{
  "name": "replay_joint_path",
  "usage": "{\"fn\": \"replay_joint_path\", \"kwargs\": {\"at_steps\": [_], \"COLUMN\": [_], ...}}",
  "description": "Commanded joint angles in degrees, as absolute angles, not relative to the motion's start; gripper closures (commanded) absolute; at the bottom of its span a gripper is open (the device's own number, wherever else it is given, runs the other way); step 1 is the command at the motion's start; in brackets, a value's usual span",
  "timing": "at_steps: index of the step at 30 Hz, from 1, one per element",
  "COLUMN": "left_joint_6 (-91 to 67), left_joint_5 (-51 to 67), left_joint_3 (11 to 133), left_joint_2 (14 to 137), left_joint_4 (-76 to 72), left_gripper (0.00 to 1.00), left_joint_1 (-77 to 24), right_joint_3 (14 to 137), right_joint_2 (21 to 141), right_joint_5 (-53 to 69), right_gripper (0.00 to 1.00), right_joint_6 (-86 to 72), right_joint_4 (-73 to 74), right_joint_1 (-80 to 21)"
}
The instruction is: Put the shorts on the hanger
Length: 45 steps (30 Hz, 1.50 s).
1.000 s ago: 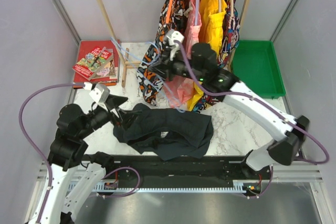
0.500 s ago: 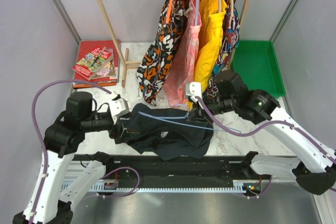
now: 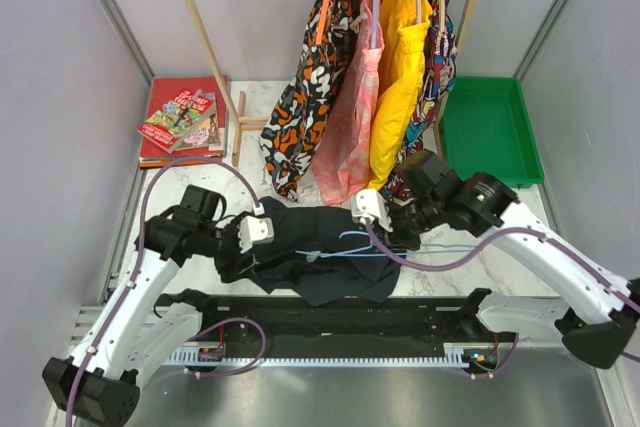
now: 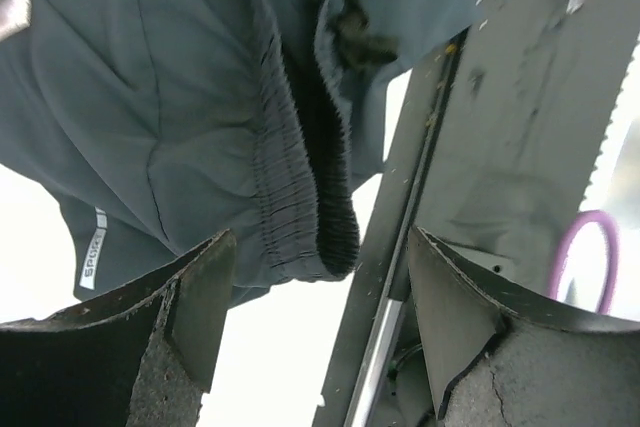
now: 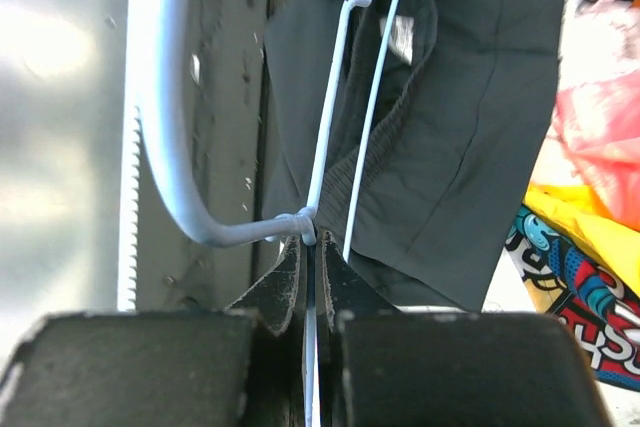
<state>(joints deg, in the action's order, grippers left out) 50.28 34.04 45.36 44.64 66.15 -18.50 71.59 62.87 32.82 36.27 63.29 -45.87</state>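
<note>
The black shorts (image 3: 320, 272) lie crumpled on the marble table near the front edge. The pale-blue wire hanger (image 3: 340, 254) is held above them. My right gripper (image 3: 388, 237) is at the shorts' right side, shut on the hanger wire (image 5: 330, 117) just past the twist at the base of its hook; the shorts (image 5: 470, 127) lie beyond the fingertips. My left gripper (image 3: 232, 247) is at the shorts' left edge. In the left wrist view it (image 4: 315, 317) is open and empty. The shorts' elastic waistband (image 4: 300, 187) hangs just beyond and between the fingers (image 4: 195, 297).
Patterned, pink and yellow garments (image 3: 345, 97) hang on a wooden rack right behind the shorts. A green tray (image 3: 490, 132) sits at the back right, red books (image 3: 182, 119) at the back left. A black rail (image 3: 330, 312) runs along the table's front edge.
My right arm came down from the rack with the hanger and holds it over the shorts. My left arm came down, its gripper now at the shorts' left edge.
</note>
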Motion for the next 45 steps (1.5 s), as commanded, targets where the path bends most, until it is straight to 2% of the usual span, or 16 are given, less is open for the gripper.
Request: {"fn": "replay_joint_path", "kwargs": {"at_steps": [1,6,12,15,17,19,22,38,45], "left_joint_6": [52.74,52.38,52.38,52.56,53.17,53.44,53.17,48.87,46.32], "left_joint_5": [30.59,29.1,27.42,28.12,29.26,29.88,29.53,34.71,37.79], "left_joint_3": [43.77,42.01,40.78,41.04,41.22,41.48,42.19,48.86,52.9], "left_joint_2": [46.14,48.77,50.71,51.94,52.38,52.56,53.26,52.91,55.1], "left_joint_4": [59.52,57.22,54.49,54.49,54.49,54.93,55.28,56.77,56.87], "left_gripper": [0.25,0.26,0.36,0.48,0.63,0.84,0.98,0.98,0.98], "left_joint_1": [-18.72,-18.81,-18.72,-18.81,-18.81,-18.81,-18.81,-18.81,-18.81], "right_joint_3": [73.91,76.46,77.96,78.4,78.75,79.54,80.5,82.44,77.27], "right_joint_2": [67.23,71.71,73.65,74.44,75.75,76.72,78.66,87.19,85.34], "right_joint_5": [31.56,30.94,31.73,31.29,30.94,31.29,31.38,32.52,30.41], "right_gripper": [1.0,1.0,1.0,1.0,1.0,1.0,1.0,1.0,1.0], "right_joint_6": [43.94,47.9,50.27,51.06,51.06,50.19,49.05,39.12,30.42], "right_joint_4": [64.6,64.6,65.56,65.66,64.87,63.38,60.66,44.75,32.01], "right_joint_1": [-45.79,-46.14,-48.16,-50.36,-51.59,-51.85,-52.29,-56.43,-56.43]}}
